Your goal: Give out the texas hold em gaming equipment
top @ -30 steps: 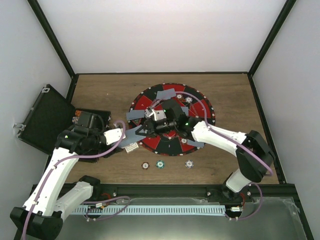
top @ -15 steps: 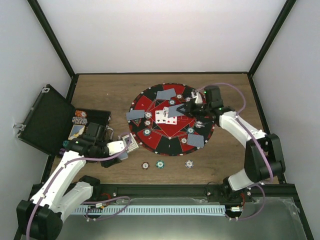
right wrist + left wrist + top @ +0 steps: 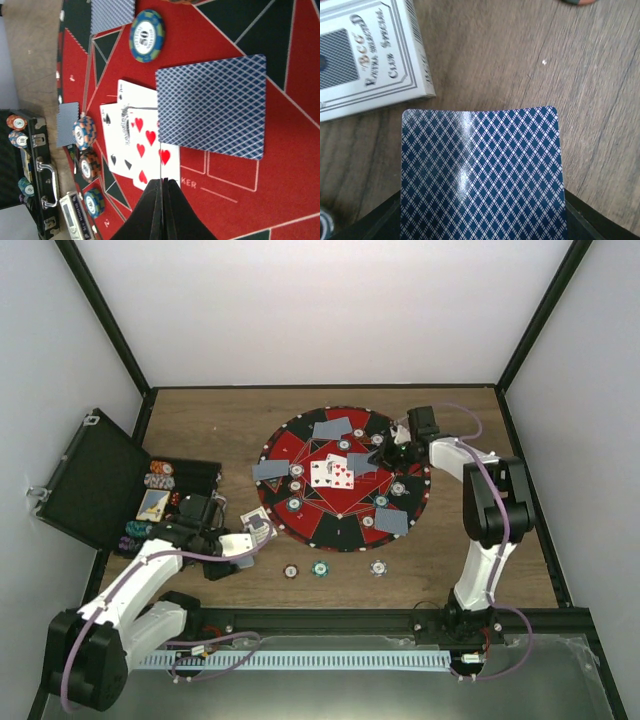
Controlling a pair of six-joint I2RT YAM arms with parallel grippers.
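My left gripper (image 3: 246, 539) holds blue-backed playing cards (image 3: 482, 175), low over the wood beside the white card box (image 3: 370, 55); its dark fingers (image 3: 592, 222) show only at the card's corners. My right gripper (image 3: 384, 454) hangs over the right side of the round red-and-black mat (image 3: 290, 445), shut (image 3: 161, 181) on a card seen edge-on as a thin line (image 3: 161, 150). Three face-up cards (image 3: 140, 145) lie at the mat's centre, with a face-down card (image 3: 210, 105) overlapping them. More face-down cards (image 3: 331, 427) and poker chips (image 3: 146, 35) lie around the mat.
Three chips (image 3: 319, 567) lie in a row on the wood in front of the mat. The open black case (image 3: 95, 480), with chips (image 3: 157, 478) in it, stands at the left edge. Walls close in the table on three sides.
The right gripper drew back from the mat's left edge to its right side. The left gripper came down lower over the wood by the card box. The face-up cards came into view.
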